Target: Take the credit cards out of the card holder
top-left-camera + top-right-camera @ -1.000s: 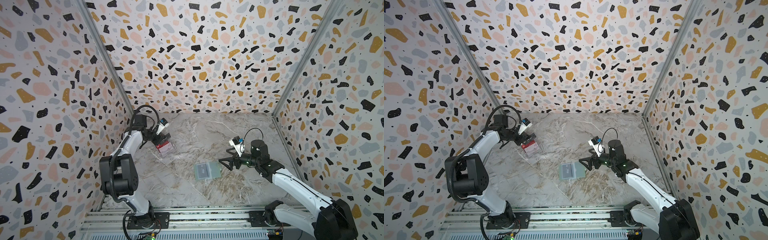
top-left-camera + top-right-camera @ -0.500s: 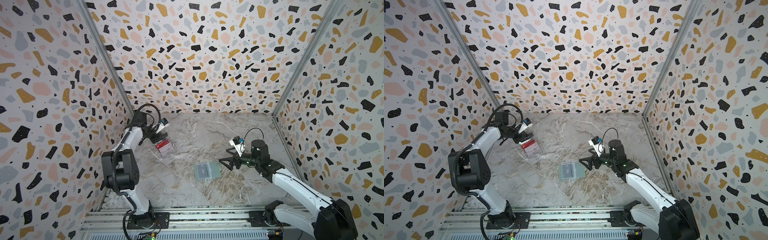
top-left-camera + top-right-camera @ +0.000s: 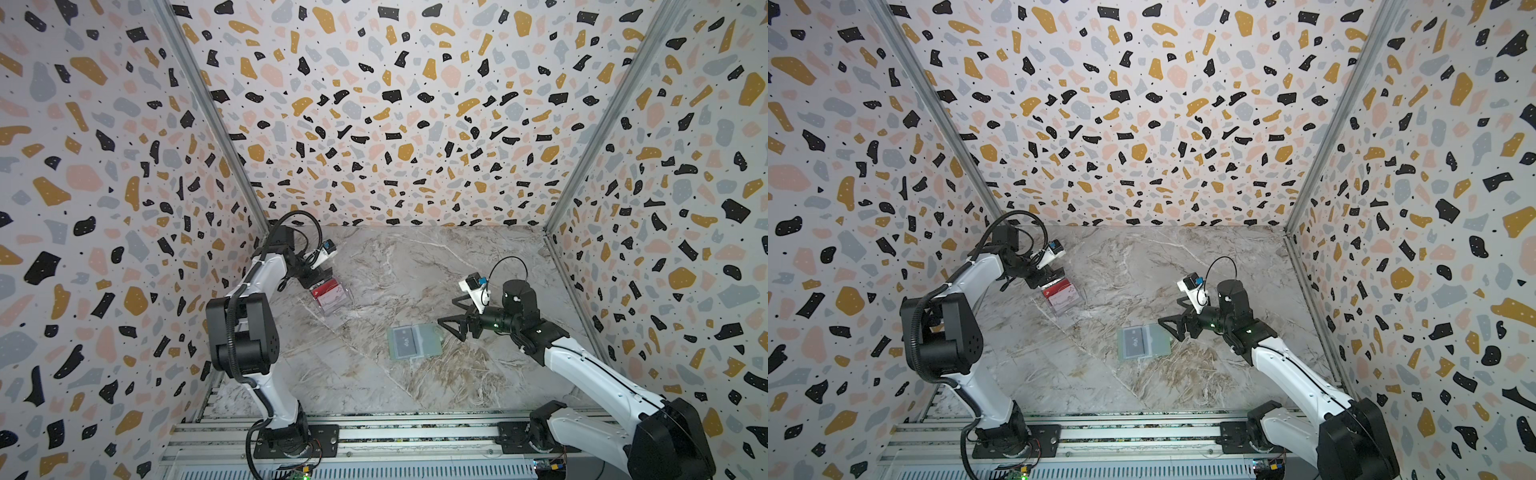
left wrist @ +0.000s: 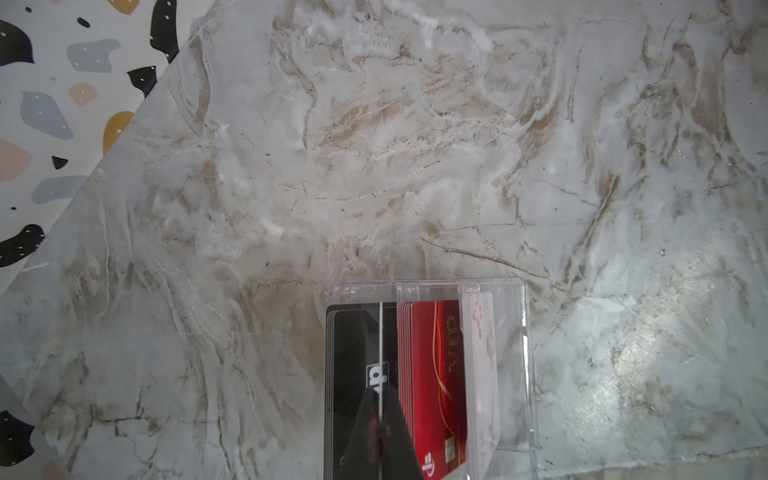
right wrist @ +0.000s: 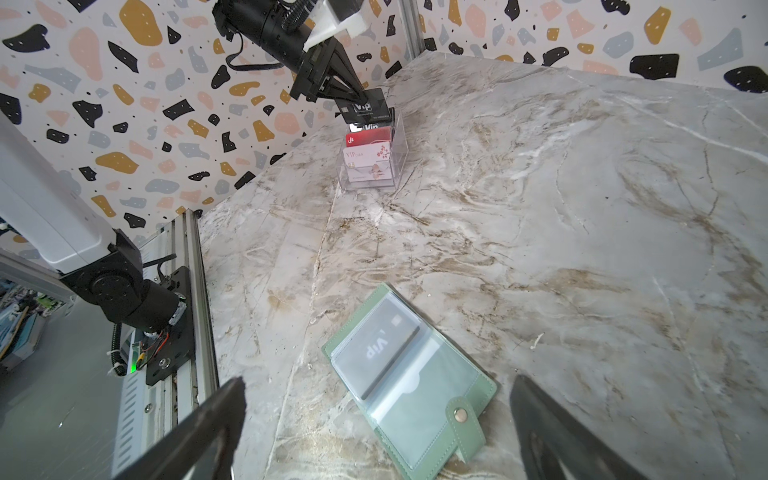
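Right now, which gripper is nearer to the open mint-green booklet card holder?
Right. The right gripper hovers open beside the card holder; the left gripper, far off, grips a dark grey card.

We show walls [image 3: 395, 104] in a white terrazzo print flecked with ochre, salmon, grey-blue and black, and a tabletop [image 3: 415, 266] of grey-white marble veined in brown. The card holder [image 5: 409, 386] is pale mint green with a brass-coloured snap button [image 5: 459, 414]; through its bluish clear sleeves the sleeved card [image 5: 380, 345] appears grey, lettered "Vip" in white. Against the colourless clear box [image 4: 511, 374] we see black cards [image 4: 353, 353], red cards [image 4: 436, 374] lined in gold, a white card [image 4: 484, 365] with pink blossoms, and a black Vip card [image 5: 365, 106] lettered in white.
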### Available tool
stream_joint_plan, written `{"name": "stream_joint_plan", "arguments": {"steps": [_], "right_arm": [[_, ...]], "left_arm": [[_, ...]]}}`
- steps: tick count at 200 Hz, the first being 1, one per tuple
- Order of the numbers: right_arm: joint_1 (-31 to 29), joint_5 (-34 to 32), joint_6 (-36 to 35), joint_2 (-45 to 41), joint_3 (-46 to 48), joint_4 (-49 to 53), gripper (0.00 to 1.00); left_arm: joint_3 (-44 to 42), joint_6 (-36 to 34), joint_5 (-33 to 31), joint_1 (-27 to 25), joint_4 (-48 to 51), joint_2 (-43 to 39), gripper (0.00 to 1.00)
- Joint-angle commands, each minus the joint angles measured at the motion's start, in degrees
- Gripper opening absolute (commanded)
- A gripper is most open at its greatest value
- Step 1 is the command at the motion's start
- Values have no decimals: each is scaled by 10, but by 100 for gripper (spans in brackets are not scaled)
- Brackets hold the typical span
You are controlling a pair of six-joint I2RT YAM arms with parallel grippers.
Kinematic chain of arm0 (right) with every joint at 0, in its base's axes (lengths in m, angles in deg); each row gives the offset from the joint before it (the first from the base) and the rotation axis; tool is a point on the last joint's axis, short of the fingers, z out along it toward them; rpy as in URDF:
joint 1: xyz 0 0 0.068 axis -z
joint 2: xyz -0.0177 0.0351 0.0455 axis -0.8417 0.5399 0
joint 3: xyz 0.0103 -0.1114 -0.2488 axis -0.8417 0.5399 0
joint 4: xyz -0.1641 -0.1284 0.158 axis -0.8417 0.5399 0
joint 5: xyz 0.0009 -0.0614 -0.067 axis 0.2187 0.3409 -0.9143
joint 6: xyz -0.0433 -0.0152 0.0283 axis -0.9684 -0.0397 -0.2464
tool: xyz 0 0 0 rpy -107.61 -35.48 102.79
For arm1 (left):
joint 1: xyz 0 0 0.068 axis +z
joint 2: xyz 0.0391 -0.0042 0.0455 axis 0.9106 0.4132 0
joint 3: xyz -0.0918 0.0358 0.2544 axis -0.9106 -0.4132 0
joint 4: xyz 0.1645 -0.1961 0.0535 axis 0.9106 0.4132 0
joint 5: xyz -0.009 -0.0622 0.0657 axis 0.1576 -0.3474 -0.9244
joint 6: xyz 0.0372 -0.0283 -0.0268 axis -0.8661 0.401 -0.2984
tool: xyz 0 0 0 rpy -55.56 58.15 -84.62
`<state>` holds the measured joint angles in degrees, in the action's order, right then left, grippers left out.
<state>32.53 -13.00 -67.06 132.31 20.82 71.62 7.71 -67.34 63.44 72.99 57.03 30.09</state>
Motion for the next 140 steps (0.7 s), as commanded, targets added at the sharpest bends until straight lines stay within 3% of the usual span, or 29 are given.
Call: {"name": "stream_joint_plan", "arguments": {"steps": [1, 140], "right_arm": [[2, 14, 2, -6, 1, -11, 99], [3, 14, 8, -48, 16, -28, 99]], "left_arm": [[-11, -9, -1, 4, -11, 3, 0], [-25, -9, 23, 10, 3, 21, 0]]}}
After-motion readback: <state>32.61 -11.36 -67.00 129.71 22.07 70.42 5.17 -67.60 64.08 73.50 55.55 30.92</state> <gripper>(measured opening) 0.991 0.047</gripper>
